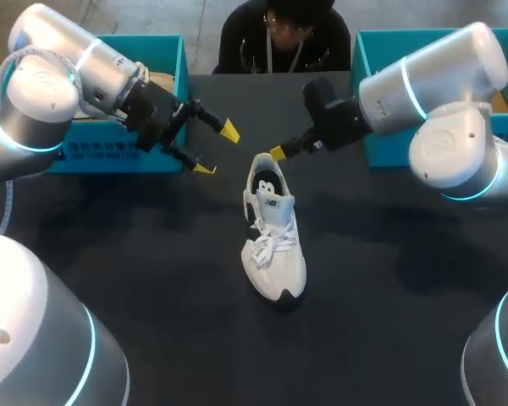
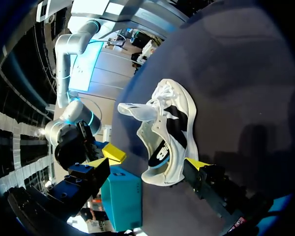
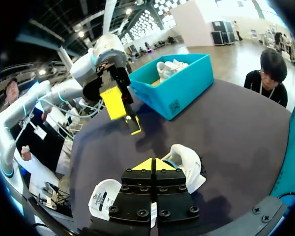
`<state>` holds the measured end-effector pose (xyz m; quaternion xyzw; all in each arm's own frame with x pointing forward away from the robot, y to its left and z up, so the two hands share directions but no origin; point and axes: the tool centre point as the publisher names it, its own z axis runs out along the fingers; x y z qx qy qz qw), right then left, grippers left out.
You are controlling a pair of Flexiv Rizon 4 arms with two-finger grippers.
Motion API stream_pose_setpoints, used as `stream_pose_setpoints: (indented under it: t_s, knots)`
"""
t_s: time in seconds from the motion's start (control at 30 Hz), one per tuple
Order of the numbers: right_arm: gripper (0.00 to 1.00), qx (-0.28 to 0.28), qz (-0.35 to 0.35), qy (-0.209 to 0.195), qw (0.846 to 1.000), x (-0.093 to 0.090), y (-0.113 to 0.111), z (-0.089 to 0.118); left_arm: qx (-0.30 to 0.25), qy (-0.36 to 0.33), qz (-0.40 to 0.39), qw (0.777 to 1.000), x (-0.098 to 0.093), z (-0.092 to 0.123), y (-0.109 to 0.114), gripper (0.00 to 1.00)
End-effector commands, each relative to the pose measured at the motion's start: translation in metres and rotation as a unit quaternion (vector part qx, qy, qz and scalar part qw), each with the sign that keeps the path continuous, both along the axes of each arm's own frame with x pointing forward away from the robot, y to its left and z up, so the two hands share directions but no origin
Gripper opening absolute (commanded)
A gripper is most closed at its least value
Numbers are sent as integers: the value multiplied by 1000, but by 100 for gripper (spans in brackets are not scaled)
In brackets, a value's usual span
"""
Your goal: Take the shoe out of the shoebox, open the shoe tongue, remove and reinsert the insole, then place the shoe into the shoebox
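White shoe (image 1: 273,245): one, laced, standing on its sole at the middle of the black table (image 1: 135,254). It is outside both boxes, toe toward us, tongue raised over the opening.
Teal shoebox (image 1: 102,156): at the table's far left, behind our left arm.
Second teal box (image 1: 385,150): at the table's far right.
Left gripper (image 1: 216,149): hovering to the left of the shoe's heel, fingers spread wide, nothing between them.
Right gripper (image 1: 277,153): just beside the heel, yellow tips pressed together; we see nothing held between them.
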<state>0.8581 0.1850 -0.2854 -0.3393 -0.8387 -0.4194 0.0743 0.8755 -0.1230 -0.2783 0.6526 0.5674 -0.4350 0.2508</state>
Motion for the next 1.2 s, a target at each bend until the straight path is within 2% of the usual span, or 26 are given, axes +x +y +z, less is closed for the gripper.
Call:
stream_pose_setpoints:
  t_s: [0.03,0.33,0.67,0.87,1.13,1.2]
  knots:
    - [0,-32,-22,-3,999,-5,-1,3,4,-6,4,1000,1,5,8,100]
    - [0,-75,-37,13,996,-6,-1,2,3,-16,14,1000,11,9,16,100]
    - [0,-75,-38,13,996,-6,0,2,3,-15,6,1000,20,8,16,100]
    - [0,-75,-38,13,996,-6,0,2,13,-21,-10,1000,22,33,24,100]
    - [0,-75,-38,13,996,-6,0,2,23,-43,-15,999,36,61,43,100]
    - [0,-85,-69,8,994,-7,1,0,25,-47,-18,998,37,67,46,100]
